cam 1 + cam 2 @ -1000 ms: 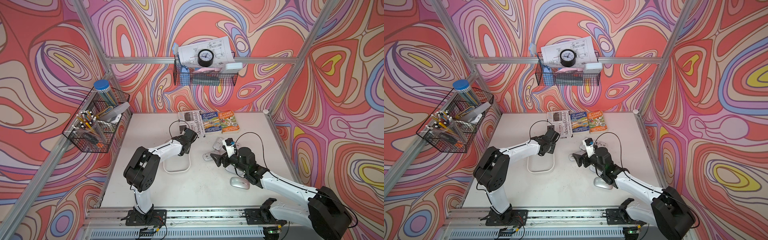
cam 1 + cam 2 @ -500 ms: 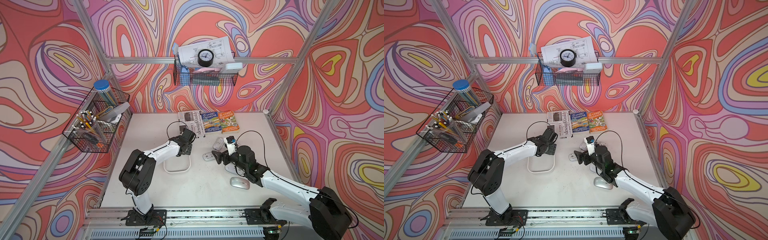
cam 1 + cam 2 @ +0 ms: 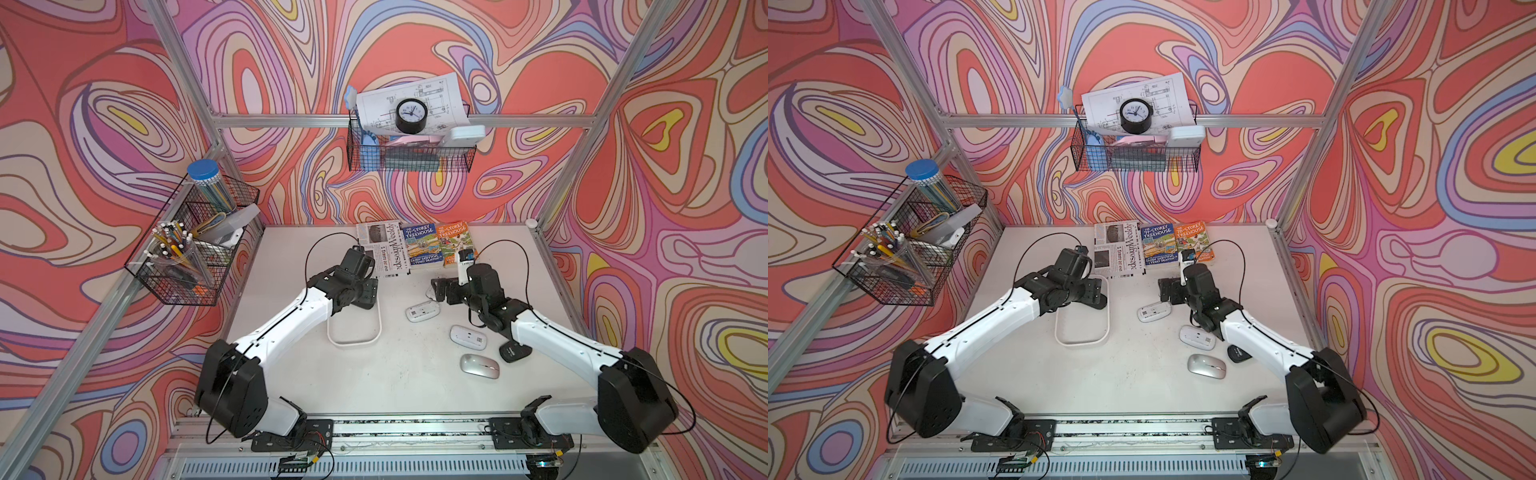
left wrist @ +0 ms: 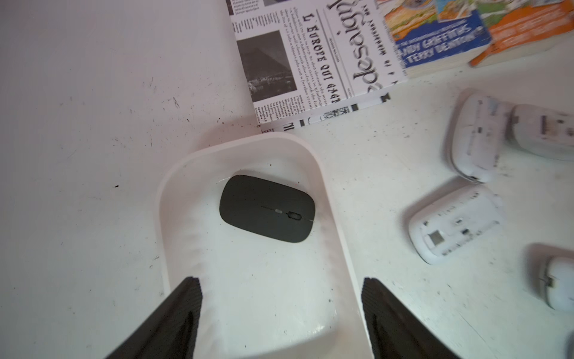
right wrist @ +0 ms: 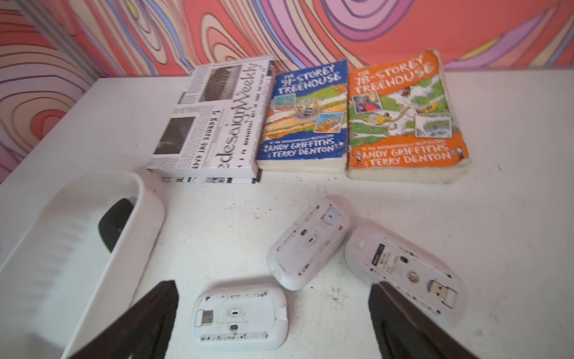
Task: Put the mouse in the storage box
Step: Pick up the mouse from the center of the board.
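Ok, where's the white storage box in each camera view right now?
Top view: storage box mid-table, far end under the left gripper.
Top view: same place.
Left wrist: between the fingers, bare floor at, black mouse inside.
Right wrist: at the picture's left edge.
Shared landmark: newspaper-print book by the storage box's far end.

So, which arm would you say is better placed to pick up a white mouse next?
Right, probably: the right gripper hangs open near an upturned white mouse; the left gripper is open above the storage box holding a black mouse.
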